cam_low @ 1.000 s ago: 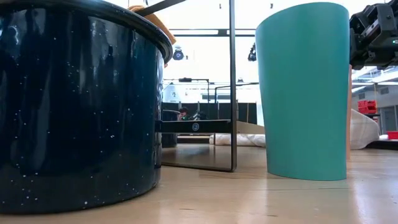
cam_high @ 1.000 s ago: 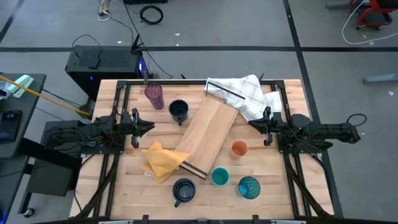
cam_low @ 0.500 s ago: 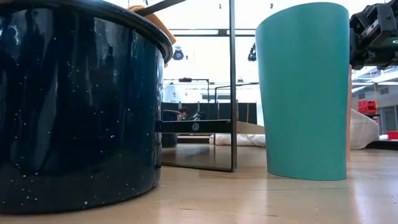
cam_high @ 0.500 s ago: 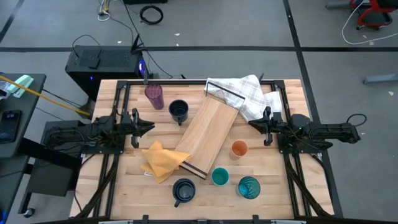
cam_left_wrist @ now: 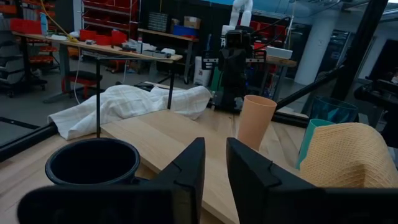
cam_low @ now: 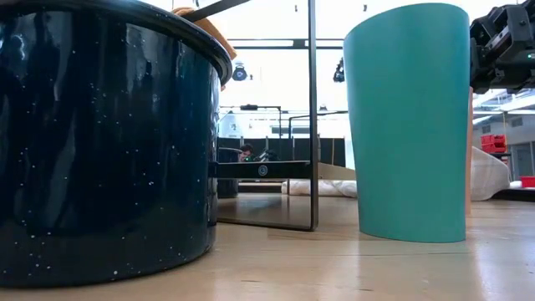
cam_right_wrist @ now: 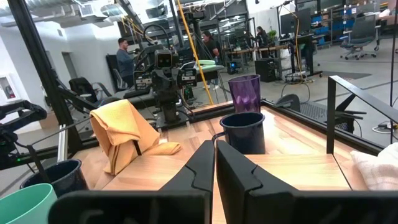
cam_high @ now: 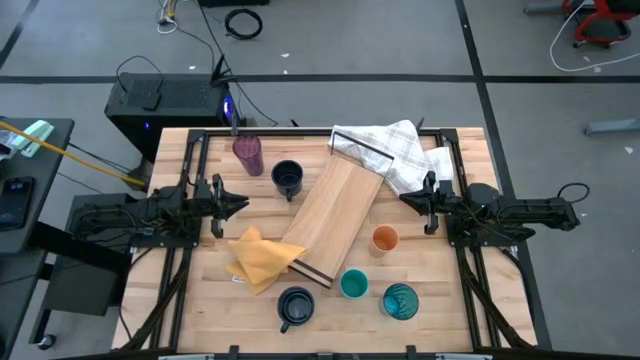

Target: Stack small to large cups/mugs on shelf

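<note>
Across the middle of the high view I have the long light-wood shelf plank [cam_high: 335, 218] lying diagonally on the wooden surface [cam_high: 450, 300], bare of cups, so I judge no stacking has begun. My left end effector [cam_high: 236, 203] waits at centre left, fingers slightly apart in its wrist view; my right end effector [cam_high: 408, 199] waits at centre right, fingers nearly together, holding nothing. The vessels sit scattered around the plank (presumably to make me sort by size): translucent purple tumbler [cam_high: 248, 154] and dark navy mug [cam_high: 288, 178] upper left, small orange cup [cam_high: 385, 239] right of the plank, small teal cup [cam_high: 353, 284], patterned teal-blue tumbler [cam_high: 401, 300] and second navy mug [cam_high: 296, 306] along the bottom.
</note>
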Tool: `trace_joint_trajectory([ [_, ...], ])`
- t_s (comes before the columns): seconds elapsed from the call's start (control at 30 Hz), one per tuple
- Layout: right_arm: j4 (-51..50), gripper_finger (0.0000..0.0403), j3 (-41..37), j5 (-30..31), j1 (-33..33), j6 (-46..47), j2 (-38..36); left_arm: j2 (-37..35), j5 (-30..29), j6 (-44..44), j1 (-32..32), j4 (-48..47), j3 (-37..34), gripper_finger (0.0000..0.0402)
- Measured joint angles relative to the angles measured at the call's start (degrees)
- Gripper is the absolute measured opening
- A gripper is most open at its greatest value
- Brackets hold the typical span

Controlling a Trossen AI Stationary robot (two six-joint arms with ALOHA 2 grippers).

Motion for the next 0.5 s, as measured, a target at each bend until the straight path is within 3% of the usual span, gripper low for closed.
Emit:
trace_joint_trajectory([
  [0.5,0.0,0.0023,0.0,0.0,0.0,0.0,0.0,0.0,0.0,0.1,0.0,0.0,0.0,0.0075],
])
